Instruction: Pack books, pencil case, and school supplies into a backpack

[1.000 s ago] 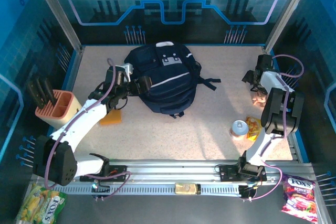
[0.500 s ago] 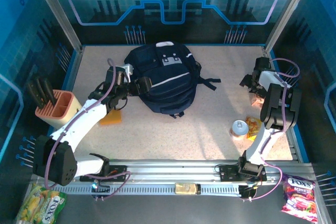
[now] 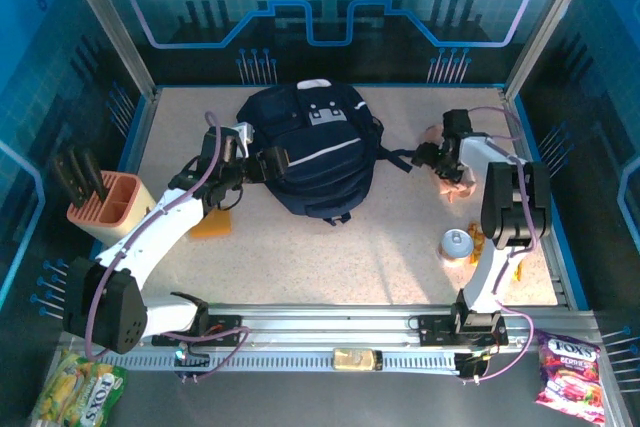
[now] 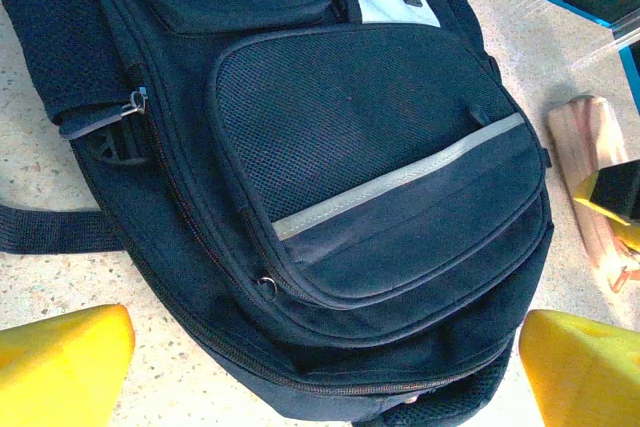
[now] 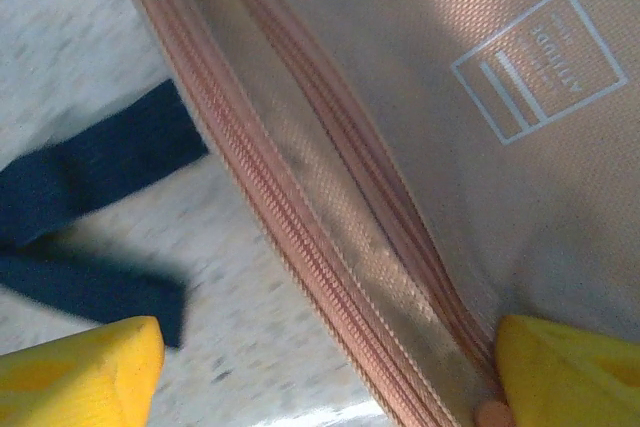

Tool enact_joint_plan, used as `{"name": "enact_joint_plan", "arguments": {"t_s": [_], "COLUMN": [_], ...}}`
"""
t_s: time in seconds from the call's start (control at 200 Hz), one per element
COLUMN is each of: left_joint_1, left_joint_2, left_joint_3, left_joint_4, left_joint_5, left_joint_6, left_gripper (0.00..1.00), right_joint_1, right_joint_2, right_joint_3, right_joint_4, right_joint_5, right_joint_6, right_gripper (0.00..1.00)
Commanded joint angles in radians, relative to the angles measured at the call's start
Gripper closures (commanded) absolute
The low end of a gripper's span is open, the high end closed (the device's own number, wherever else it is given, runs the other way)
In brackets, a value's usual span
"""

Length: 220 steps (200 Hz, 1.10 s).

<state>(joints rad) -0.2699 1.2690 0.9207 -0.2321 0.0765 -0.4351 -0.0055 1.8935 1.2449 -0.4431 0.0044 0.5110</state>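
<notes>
The dark navy backpack [image 3: 312, 147] lies at the back middle of the table, its zippers shut in the left wrist view [image 4: 350, 167]. My left gripper [image 3: 252, 163] hovers open at its left side, the bag's lower edge between the yellow fingertips [image 4: 325, 367]. The pinkish-tan pencil case [image 3: 452, 183] lies right of the bag's straps. My right gripper [image 3: 440, 154] is open over it: one fingertip [image 5: 570, 367] touches the pouch [image 5: 420, 97], the other is over bare table. An orange pad [image 3: 212, 223] lies under the left arm. The books are hidden.
A navy strap [image 5: 90, 187] trails from the bag toward the pouch. A pink rack with black pieces [image 3: 105, 202] stands at the left edge. A capped cup [image 3: 456, 244] and a yellow packet [image 3: 483, 239] sit front right. Candy bags [image 3: 570, 372] lie off the table front.
My right arm has swung left from the table's right edge toward the backpack's straps, and the pencil case has shifted left with it. The left arm has not moved.
</notes>
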Motion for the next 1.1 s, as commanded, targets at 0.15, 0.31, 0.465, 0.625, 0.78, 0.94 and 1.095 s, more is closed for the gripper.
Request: {"name": "enact_joint_plan", "arguments": {"t_s": [0.15,0.31,0.465,0.625,0.78,0.94,1.095], "left_joint_1": [0.008,0.006,0.002,-0.005,-0.011,-0.018,-0.025], "left_joint_2": [0.009,0.010,0.018,0.035,0.043,0.046,0.046], "left_joint_3": [0.010,0.014,0.010,0.026,0.033,0.032,0.038], "left_joint_4": [-0.016,-0.015,-0.004,-0.007,-0.005,-0.008,-0.013], "left_joint_5": [0.010,0.022,0.038,0.049,0.049,0.049,0.049], "left_joint_6": [0.027,0.026,0.021,0.025,0.026,0.026,0.037], "left_gripper": [0.01,0.01,0.01,0.01,0.01,0.01,0.01], "right_joint_1": [0.066,0.032,-0.036,-0.130,-0.181,-0.187,-0.186], "right_joint_2": [-0.128,-0.273,-0.354,-0.379,-0.334,-0.268,-0.243], "right_joint_3": [-0.098,-0.154,-0.249,-0.323,-0.338,-0.343,-0.338], "right_joint_4": [0.030,0.059,0.083,0.115,0.121,0.167,0.181], "right_joint_5": [-0.136,-0.073,0.012,0.029,-0.030,-0.155,-0.193], "right_joint_6": [0.043,0.028,0.056,0.115,0.146,0.162,0.168], "right_gripper": [0.15,0.15,0.14,0.13,0.13,0.18,0.25]}}
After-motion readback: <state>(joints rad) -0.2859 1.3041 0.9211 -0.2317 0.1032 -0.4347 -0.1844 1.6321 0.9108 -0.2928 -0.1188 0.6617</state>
